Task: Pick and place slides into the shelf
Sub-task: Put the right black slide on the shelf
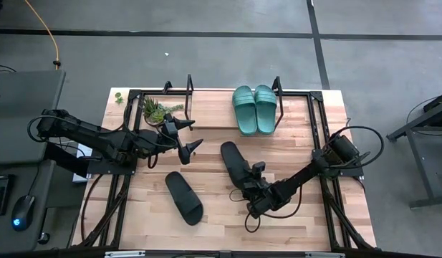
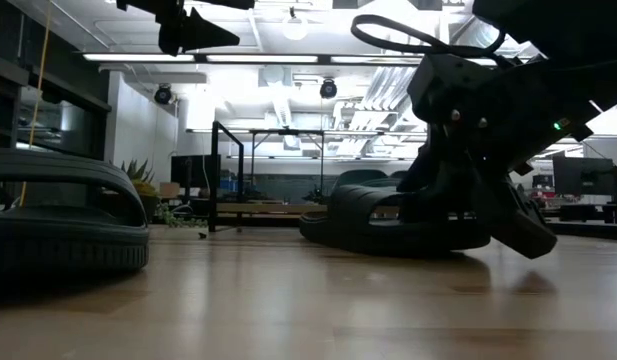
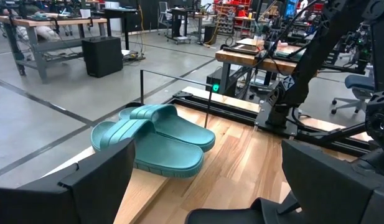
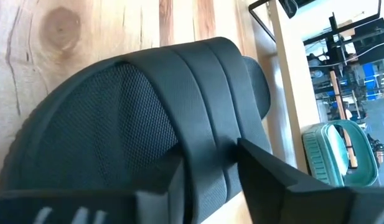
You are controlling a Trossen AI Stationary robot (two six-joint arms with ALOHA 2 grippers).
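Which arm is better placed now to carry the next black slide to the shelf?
Right. The right claw is already closing on the strap of a black slide on the table; the left claw hangs open, holding nothing.

Both arms are looking matte black all over, chunky boxy links with rounded joint housings. The left arm (image 1: 99,140) is trailing thin black cables that are looping off its rear joint, and its gripper (image 1: 190,136) is ending in two pointed, wedge-shaped fingers. The right arm (image 1: 306,175) is wearing a big black cable loop near its base joint. In the low view a small green light (image 2: 559,125) is glowing on the right arm's dark housing.
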